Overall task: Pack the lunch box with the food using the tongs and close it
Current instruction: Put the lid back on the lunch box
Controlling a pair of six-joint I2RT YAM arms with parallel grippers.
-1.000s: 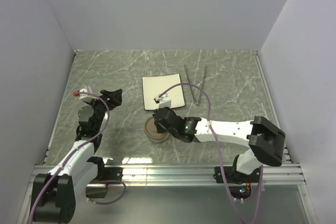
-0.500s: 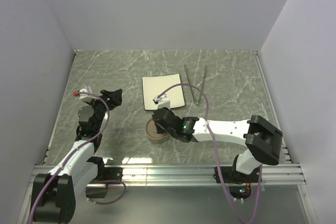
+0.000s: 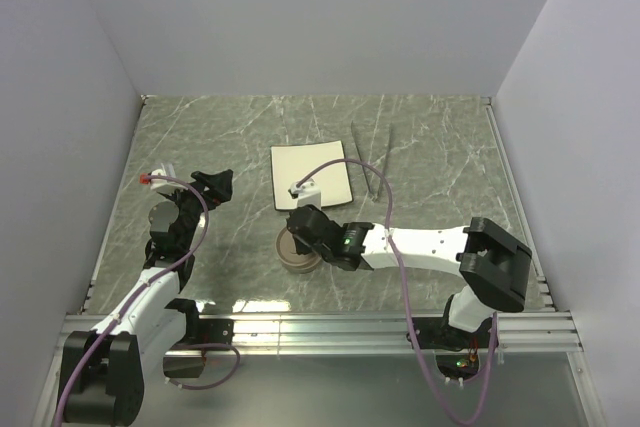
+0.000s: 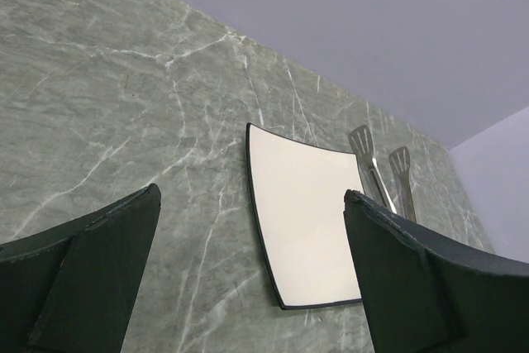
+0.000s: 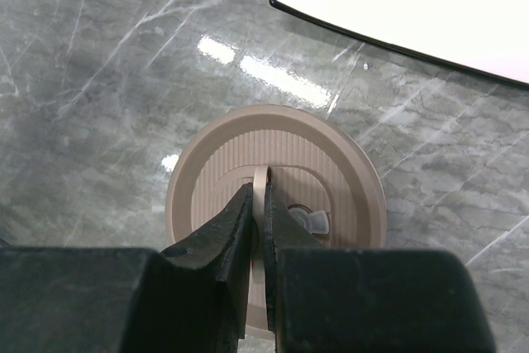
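My right gripper [image 5: 259,196] is pinched almost fully shut on the thin upright handle [image 5: 260,178] of the brown ribbed lid [image 5: 331,163]; both dark fingers press against the strap from either side. The lid fills the middle of the right wrist view. From above, the lunch box [image 3: 297,259] lies just below the centre of the frame, half covered by my right wrist, with a band of its tan wall showing under the brown lid. I cannot tell whether the lid rests fully on the tin.

The white square plate [image 3: 312,175] lies just above the lunch box in the overhead view, near it but apart. The tongs [image 3: 370,162] lie on the green marble table [image 3: 450,147] just right of the plate, their paddle tips toward the top.

My left gripper [image 4: 252,196] is at the left of the overhead frame, fingers [image 4: 91,262] spread wide, gripping nothing.
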